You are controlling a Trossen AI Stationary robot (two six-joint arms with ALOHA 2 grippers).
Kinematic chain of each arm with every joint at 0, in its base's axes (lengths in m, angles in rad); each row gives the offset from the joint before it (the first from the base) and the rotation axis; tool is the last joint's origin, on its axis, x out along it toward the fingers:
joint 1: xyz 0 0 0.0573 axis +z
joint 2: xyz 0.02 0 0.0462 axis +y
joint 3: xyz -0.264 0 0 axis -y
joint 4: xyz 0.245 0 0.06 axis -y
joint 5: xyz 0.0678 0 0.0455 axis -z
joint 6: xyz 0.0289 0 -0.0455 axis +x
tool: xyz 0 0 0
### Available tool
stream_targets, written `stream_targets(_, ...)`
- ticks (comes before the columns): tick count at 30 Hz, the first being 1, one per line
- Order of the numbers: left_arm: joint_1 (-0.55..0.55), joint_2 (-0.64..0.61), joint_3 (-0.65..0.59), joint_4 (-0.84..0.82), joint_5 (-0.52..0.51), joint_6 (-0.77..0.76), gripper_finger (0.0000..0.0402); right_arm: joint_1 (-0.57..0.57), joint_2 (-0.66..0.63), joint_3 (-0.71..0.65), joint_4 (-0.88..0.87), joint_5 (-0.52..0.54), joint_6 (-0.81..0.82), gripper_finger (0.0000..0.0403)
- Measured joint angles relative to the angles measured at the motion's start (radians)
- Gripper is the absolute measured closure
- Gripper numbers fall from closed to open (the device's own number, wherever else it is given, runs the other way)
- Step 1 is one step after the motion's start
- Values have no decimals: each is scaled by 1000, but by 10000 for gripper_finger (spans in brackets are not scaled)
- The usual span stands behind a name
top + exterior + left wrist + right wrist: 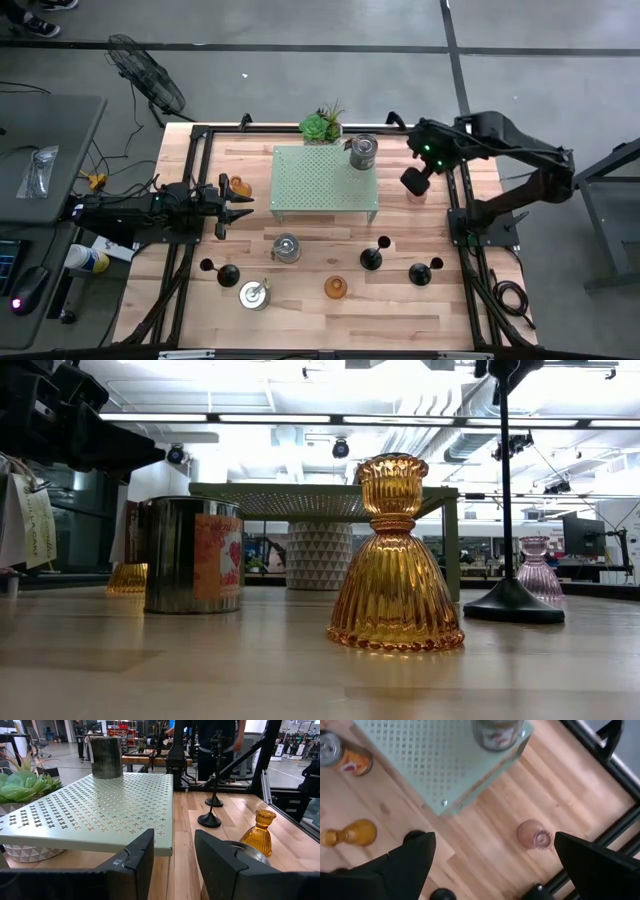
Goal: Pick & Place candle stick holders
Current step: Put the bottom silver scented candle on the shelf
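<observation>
Though apparently pink, holder half-hidden.

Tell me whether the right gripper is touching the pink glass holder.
Apart. In the right wrist view the right gripper is wide open, and the pink glass holder stands on bare wood between the fingers with clear gaps to both.

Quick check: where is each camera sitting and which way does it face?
High: overhead, straight down on the table; both arms, left gripper and right gripper show.
Low: table height, level past the amber holder into the room; no gripper clear.
Left wrist: along the green stand; own open fingers.
Right wrist: down on the pink holder; own open fingers.
Shared: both wrist views catch the stand's silvery can.
</observation>
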Motion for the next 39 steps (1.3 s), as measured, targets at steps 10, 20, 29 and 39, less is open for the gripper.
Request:
stream_targets(10,0,0,0,0,0,0,263,152,-162,-202,14,-9,27,3)
stream_targets(20,0,0,0,0,0,0,263,244,-393,-488,175,106,90,3)
stream_targets(29,0,0,0,0,0,0,263,296,-648,-756,421,120,112,3)
stream_targets(39,0,0,0,0,0,0,263,296,-937,-1013,667,84,-21,3)
